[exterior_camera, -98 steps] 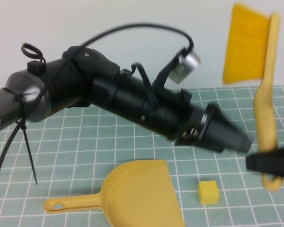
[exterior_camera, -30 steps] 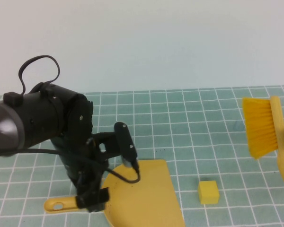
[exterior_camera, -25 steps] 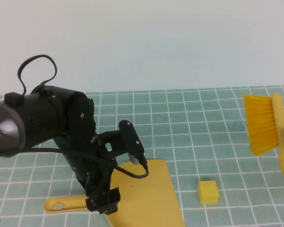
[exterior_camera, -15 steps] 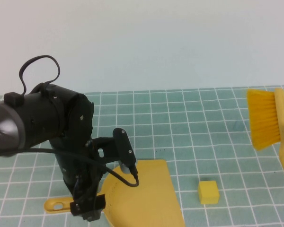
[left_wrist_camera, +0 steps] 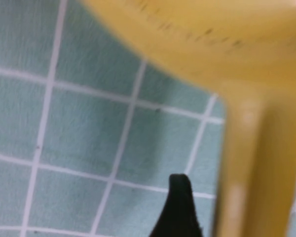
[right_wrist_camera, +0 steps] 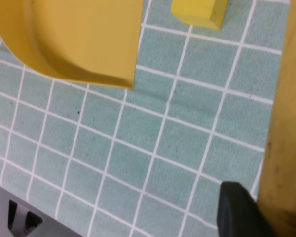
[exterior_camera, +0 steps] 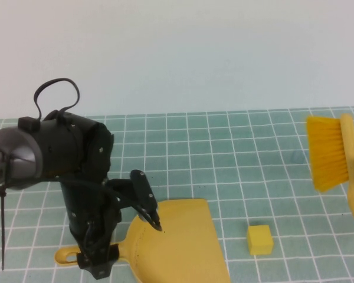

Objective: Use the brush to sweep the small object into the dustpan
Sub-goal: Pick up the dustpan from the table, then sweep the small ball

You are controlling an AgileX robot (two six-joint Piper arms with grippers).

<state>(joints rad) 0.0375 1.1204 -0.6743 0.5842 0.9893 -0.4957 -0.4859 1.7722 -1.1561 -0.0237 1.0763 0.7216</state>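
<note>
Two arms appear in the high view. The left end effector (exterior_camera: 100,265) points down at the near left of the worktop (exterior_camera: 236,153), over the dustpan (exterior_camera: 177,242) handle where it joins the scoop. How far its fingers stand apart cannot be told here. The dustpan lies flat, handle to the left, flat front edge to the right. The small object (exterior_camera: 259,239) rests on the worktop just right of that edge, apart from it. The brush (exterior_camera: 336,159) hangs at the right edge, above the worktop, bristles facing left, farther than the small object.

Left wrist view: one dark fingertip (left_wrist_camera: 180,210) of the left end effector lies just beside the dustpan handle; contact cannot be confirmed.

Right wrist view: the right end effector (right_wrist_camera: 256,212) is closed on the brush handle. Beyond it lie the dustpan scoop and the small object, both well apart from this end effector.
</note>
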